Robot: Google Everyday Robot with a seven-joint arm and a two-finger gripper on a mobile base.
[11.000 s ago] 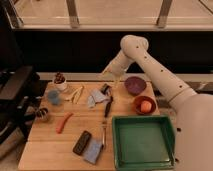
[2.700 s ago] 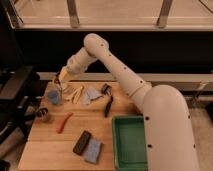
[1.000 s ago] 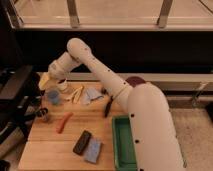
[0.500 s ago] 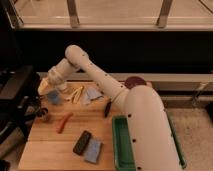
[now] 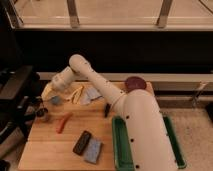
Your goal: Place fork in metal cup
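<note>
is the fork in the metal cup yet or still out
Cannot tell. The claw is at the table's far left, above the light blue cup; the metal cup stands upright. No fork can be made out in the cup; the claw still holds the fork, but whether its lower end is in the cup can't be made out.

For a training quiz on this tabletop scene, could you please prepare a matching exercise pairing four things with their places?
Things:
1. tool
2. metal cup
3. black remote-like slab
4. green tray

Places:
A. front of the table, beside a blue-grey pad
B. right side, mostly hidden behind the white arm
C. far left of the table, above the light blue cup
D. left edge of the table, nearer than the light blue cup

Pairs: 1-C, 2-D, 3-A, 4-B
</note>
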